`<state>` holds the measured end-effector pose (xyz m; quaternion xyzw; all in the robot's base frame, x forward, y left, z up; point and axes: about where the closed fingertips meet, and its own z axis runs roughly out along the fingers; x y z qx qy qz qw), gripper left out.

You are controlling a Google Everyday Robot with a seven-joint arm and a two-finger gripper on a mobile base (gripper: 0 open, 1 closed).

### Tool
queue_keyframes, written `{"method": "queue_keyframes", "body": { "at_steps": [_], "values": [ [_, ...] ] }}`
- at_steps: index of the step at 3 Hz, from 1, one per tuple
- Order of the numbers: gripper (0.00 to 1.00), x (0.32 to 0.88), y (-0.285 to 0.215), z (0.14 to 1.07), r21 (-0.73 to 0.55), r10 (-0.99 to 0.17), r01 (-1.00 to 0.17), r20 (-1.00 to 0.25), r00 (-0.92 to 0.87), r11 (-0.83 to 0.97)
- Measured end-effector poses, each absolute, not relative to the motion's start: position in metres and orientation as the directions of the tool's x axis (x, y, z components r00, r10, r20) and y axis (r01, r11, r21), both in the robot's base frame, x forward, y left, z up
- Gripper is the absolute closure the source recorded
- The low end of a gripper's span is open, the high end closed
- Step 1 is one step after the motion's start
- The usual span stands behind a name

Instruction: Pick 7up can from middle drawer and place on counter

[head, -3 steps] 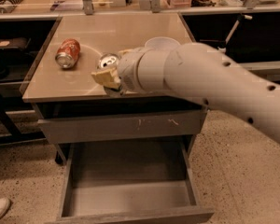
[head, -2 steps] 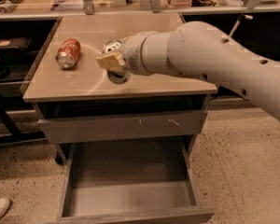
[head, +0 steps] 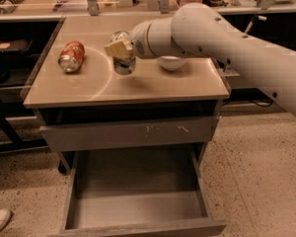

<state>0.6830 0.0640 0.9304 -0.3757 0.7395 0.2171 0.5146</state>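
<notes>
Holds 7up can [head: 124, 65] clamped in gripper [head: 120, 52] over mid-counter [head: 89, 90], right of orange can [head: 71, 56], seemingly for setting down, drawer [head: 138, 214] open below.

The gripper [head: 121, 49] is above the counter [head: 89, 90], clamped on the 7up can [head: 125, 64]. The can stands roughly upright and seems to hang just clear of the glossy top, though the gap is hard to judge. An orange-red can [head: 71, 56] lies on its side nearer the view's left edge and a white bowl [head: 171, 63] sits partly behind the arm, while below them the scratched drawer [head: 128, 132] is closed and the middle drawer [head: 138, 209] is pulled out, showing its flat grey floor.
</notes>
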Motion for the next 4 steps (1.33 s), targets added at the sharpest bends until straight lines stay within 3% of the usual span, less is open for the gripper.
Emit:
{"method": "queue_keyframes", "body": {
  "at_steps": [3,4],
  "values": [
    [1.00,0.754,0.115,0.892,0.029,-0.375,-0.842,-0.887,-0.271,0.539],
    [0.86,0.756,0.119,0.892,0.033,-0.378,-0.847,-0.885,-0.271,0.531]
  ]
}}
